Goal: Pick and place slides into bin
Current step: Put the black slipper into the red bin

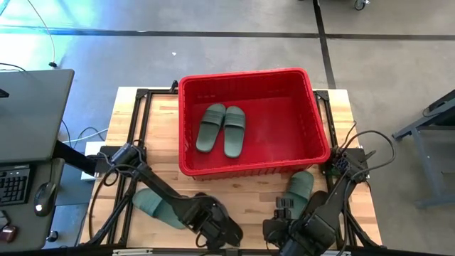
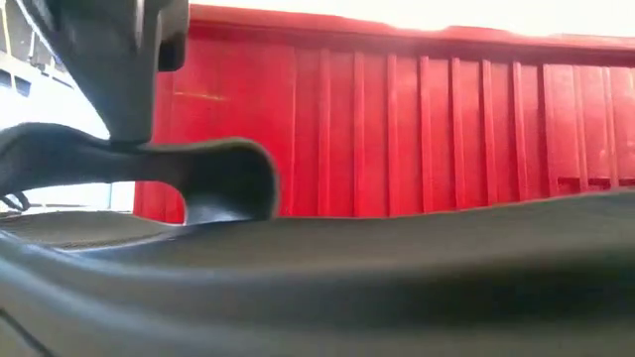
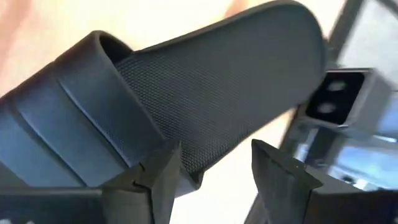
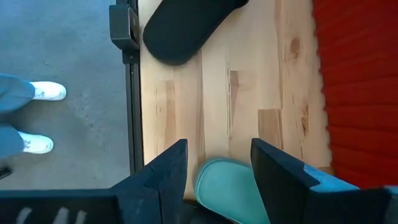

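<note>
Filling the low view's bottom, a black slide (image 2: 327,268) hides the table and the lower part of the red bin (image 1: 313,107), where two green slides (image 1: 221,129) lie, while the left gripper (image 3: 214,177) stands unclenched around the black slide's edge and the right gripper (image 4: 217,168) is spread, empty, above another green slide (image 4: 227,190).

Two sage green slides (image 1: 221,129) lie side by side, straps up, inside the red bin (image 1: 313,103). Another green slide (image 1: 155,205) and a fourth (image 1: 301,184) lie outside it; a black slide (image 3: 205,93) is tilted.
</note>
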